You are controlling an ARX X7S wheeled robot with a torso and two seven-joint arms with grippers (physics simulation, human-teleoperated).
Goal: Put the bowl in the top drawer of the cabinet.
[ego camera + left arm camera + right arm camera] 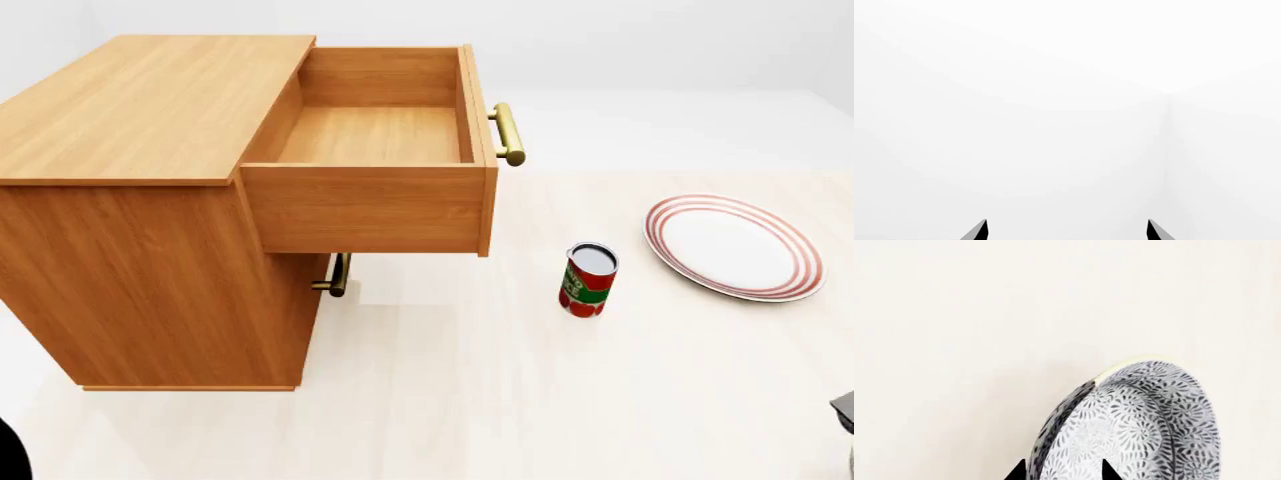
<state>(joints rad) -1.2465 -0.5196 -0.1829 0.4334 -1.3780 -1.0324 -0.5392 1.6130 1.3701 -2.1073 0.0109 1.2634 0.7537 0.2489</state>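
Pale floor (534, 390), cabinet (134, 200) with top drawer (374, 140) pulled out, right gripper (1061, 471) pinching bowl (1141, 425) rim, left gripper (1067, 230) spread on nothing

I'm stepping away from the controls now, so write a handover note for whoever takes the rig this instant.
Right gripper: shut on the bowl, fingertips pinching its rim; the bowl does not show in the head view.
Left gripper: open, holding nothing, facing blank white.
Top drawer: pulled out of the cabinet, nothing inside.
Can and plate stand on the floor to the drawer's right.
Done: drawer open, bowl gripped.
Left: carry the bowl over the drawer and release it inside.
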